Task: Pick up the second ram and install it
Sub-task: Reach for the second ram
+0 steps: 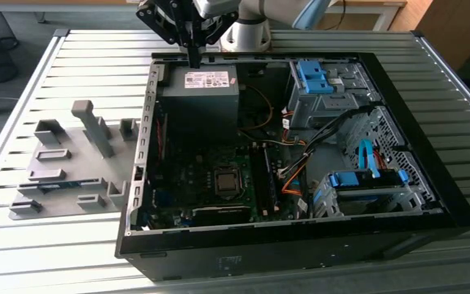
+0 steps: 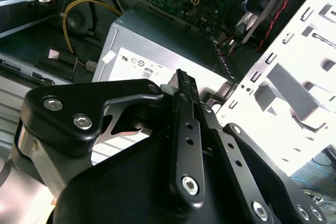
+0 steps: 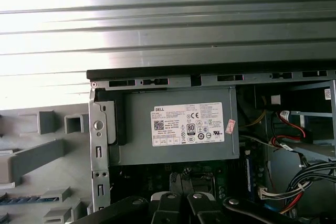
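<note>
The second ram (image 1: 62, 184) is a thin blue-green stick standing on its long edge in the grey holder plate (image 1: 96, 164) at the exterior view's left, beside the open computer case; in the first wrist view a blue strip of the ram (image 3: 23, 199) shows among the grey blocks (image 3: 37, 157). My gripper (image 1: 194, 60) hangs over the far rim of the case, above the grey power supply (image 1: 206, 92), well away from the ram. Its black fingers (image 2: 182, 82) are pressed together with nothing between them; the gripper (image 3: 184, 181) also shows in the first wrist view, over the motherboard edge.
The black case (image 1: 431, 184) lies open on a slatted metal table (image 1: 55, 257). Inside are the motherboard with long black slots (image 1: 265, 177), loose cables (image 1: 296, 174) and blue-latched drive cages (image 1: 313, 76). Upright grey blocks (image 1: 88, 122) stand on the holder plate.
</note>
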### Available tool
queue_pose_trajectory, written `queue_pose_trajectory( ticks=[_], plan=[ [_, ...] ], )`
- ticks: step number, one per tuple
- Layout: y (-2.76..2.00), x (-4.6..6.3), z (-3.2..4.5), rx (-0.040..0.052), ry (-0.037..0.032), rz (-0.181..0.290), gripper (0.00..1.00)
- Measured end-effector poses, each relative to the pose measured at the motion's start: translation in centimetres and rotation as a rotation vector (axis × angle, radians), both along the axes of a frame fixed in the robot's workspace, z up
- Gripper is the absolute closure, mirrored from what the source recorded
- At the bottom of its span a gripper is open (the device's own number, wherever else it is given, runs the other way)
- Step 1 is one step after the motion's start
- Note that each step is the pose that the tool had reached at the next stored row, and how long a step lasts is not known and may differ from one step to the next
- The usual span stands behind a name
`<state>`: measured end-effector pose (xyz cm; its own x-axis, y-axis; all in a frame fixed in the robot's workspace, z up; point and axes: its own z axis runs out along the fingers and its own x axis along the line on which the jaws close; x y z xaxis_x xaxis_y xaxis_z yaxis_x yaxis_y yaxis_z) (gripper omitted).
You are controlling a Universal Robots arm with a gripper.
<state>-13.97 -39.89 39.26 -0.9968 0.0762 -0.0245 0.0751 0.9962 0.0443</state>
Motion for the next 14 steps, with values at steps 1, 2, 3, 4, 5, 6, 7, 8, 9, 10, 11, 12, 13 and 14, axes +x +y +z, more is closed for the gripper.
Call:
queue_pose_trajectory(
  ticks=[1, 2, 3, 4, 5, 6, 7, 8, 9, 10, 11, 12, 13, 14],
  plan=[
    [0.0, -0.02, 0.0, 0.0, 0.0, 0.0, 0.9],
    [0.0, -0.03, -0.01, 0.0, 0.0, 0.0, 0.9],
    [0.0, -0.05, -0.01, 0.0, 0.0, 0.0, 0.9],
    [0.0, -0.07, -0.01, 0.0, 0.0, 0.0, 0.9],
    [0.0, -0.09, -0.02, 0.0, 0.0, 0.0, 0.9],
    [0.0, -0.11, -0.02, 0.0001, 0.0, 0.0, 0.9],
    [0.0, -0.12, -0.02, 0.0, 0.0, 0.0, 0.9],
    [0.0, -0.14, -0.02, 0.0, 0.0, 0.0, 0.9],
    [0.0, -0.17, -0.03, 0.0, 0.0, 0.0, 0.9],
    [0.0, -0.22, -0.03, 0.0, 0.0, 0.0, 0.9],
    [0.0, -0.28, -0.03, 0.0, 0.0, 0.0, 0.9],
    [-0.01, -0.39, -0.04, -0.0001, 0.0, 0.0, 0.9],
    [0.0, -0.5, -0.04, -0.0001, 0.0001, 0.0, 0.9],
    [0.0, -0.6, -0.05, 0.0, 0.0, 0.0, 0.9]
  ],
)
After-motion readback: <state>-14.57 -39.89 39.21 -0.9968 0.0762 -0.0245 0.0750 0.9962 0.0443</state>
